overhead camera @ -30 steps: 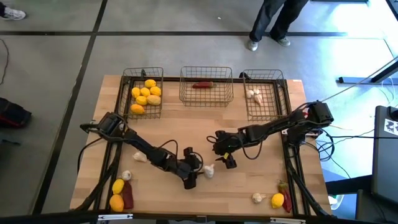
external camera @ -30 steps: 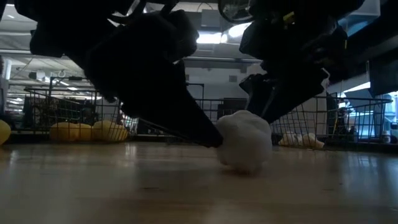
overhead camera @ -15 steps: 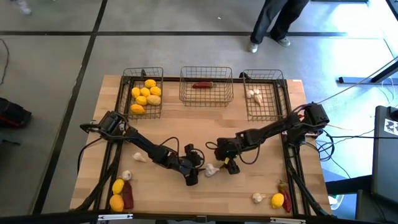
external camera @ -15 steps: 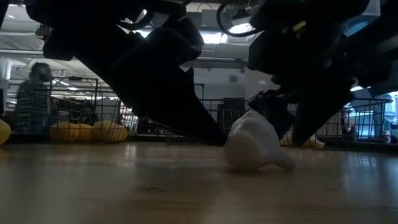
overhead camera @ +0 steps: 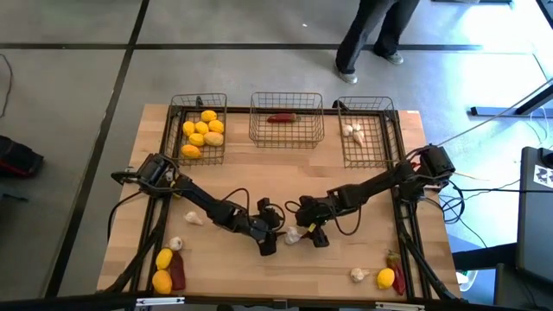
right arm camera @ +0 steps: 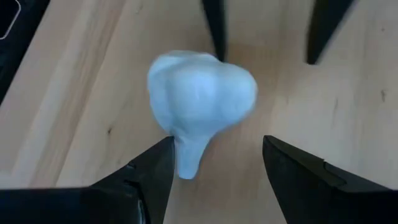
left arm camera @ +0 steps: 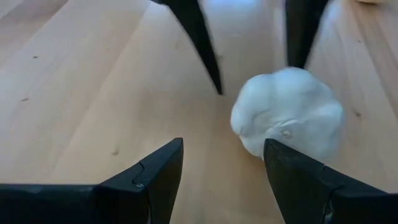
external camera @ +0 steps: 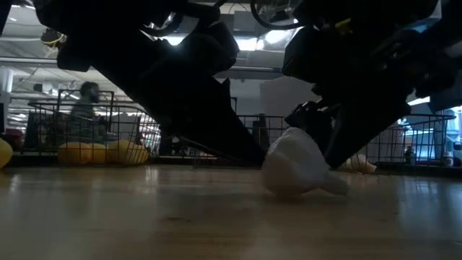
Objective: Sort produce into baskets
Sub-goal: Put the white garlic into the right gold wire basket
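A whitish garlic bulb [overhead camera: 294,235] lies on its side on the wooden table near the middle, its stem [right arm camera: 186,158] pointing away from the left arm. My left gripper [overhead camera: 268,240] is open just left of it, slanting down, and the bulb [left arm camera: 286,118] sits ahead of one fingertip rather than between the two. My right gripper [overhead camera: 313,235] is open just right of the bulb, also slanting down, with its fingertips on either side of the stem end. In the low view the bulb [external camera: 296,167] sits between the two dark grippers. My left gripper has one fingertip [left arm camera: 277,152] right at the bulb's near side [left arm camera: 261,140]; whether it touches I cannot tell. My right gripper has one fingertip [right arm camera: 163,149] close beside the stem; whether it touches I cannot tell.
Three wire baskets stand along the far edge, holding lemons [overhead camera: 202,131], a chili [overhead camera: 281,118] and garlic [overhead camera: 352,131]. Loose garlic [overhead camera: 194,218], lemons [overhead camera: 162,269] and a chili [overhead camera: 177,273] lie near left; garlic [overhead camera: 358,274], a lemon [overhead camera: 385,277] and a chili [overhead camera: 394,262] lie near right. A person [overhead camera: 371,34] walks beyond the table.
My right gripper has come down and toward the table's near edge, closing in on the garlic from the right. The bulb has tipped over from sitting round onto its side, stem now toward the right arm.
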